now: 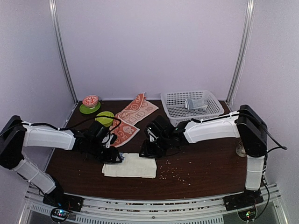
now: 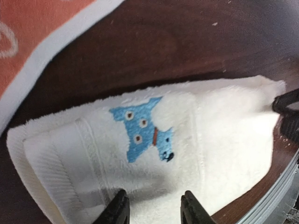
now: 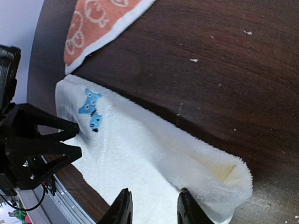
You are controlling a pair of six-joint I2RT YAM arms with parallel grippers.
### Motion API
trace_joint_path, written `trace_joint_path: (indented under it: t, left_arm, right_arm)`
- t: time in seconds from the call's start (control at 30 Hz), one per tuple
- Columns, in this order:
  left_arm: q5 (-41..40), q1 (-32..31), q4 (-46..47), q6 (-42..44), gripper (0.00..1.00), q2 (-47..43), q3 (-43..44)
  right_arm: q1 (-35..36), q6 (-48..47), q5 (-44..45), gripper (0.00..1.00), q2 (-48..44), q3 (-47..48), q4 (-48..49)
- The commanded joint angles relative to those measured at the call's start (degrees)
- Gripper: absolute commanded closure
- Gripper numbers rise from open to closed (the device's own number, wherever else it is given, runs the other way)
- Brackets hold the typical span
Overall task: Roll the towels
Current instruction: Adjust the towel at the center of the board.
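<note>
The cream-white towel lies folded on the dark table near the front, its blue mark facing up. Its far long edge is curled over into a thick fold. My left gripper hovers open over the towel's left end, nothing between its fingers. My right gripper stands open over the right end, just in front of the fold. In the right wrist view the left gripper shows at the far end. The orange-red towel with white circles lies spread out behind.
A white basket at the back right holds a pale grey cloth bundle. A green plate with a red bowl and a green round object stand at the back left. Crumbs dot the table right of the towel.
</note>
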Motion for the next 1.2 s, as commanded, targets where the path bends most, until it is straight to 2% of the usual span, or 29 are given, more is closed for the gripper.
trace_joint_path:
  t: [0.0, 0.3, 0.4, 0.5, 0.57, 0.67, 0.8, 0.97, 1.17]
  left_arm:
    - [0.76, -0.07, 5.09, -1.23, 0.62, 3.1, -2.36]
    - [-3.09, -0.05, 3.48, -1.68, 0.66, 5.34, -4.81]
    - [-3.25, -0.05, 2.1, -1.08, 0.6, 2.9, -4.66]
    - [-2.84, -0.05, -0.52, -0.39, 0.5, -0.65, -2.63]
    - [-2.36, -0.11, -3.11, 0.34, 0.43, -3.38, -0.78]
    - [-2.64, -0.05, -6.44, 1.81, 0.39, -6.81, 2.29]
    - [-5.47, -0.05, -10.16, 2.99, 0.38, -8.06, 5.99]
    - [-7.03, -0.05, -9.74, 1.85, 0.4, -9.41, 5.63]
    - [-7.26, -0.02, -9.51, 1.54, 0.41, -9.85, 4.52]
  right_arm:
    - [-2.64, 3.68, -1.96, 0.66, 1.25, -2.19, 2.83]
    - [-6.74, 4.07, -0.61, 0.64, 1.74, -4.88, 1.35]
    - [-6.57, 1.46, -2.68, 0.58, -0.89, -2.66, 0.46]
    - [-5.58, -1.43, -1.82, 0.54, -5.96, -1.39, -2.34]
    - [-4.35, -2.27, -2.19, 0.54, -8.61, -1.8, -3.23]
    - [-1.03, -2.84, -3.43, 0.54, -10.15, -2.83, -3.61]
    - [2.81, -1.88, -4.83, 0.56, -8.18, -4.97, -1.28]
    - [3.34, 0.99, -4.13, 0.58, -4.29, -7.55, 2.57]
    - [2.6, -0.41, -1.03, 0.58, -2.22, -9.26, -1.9]
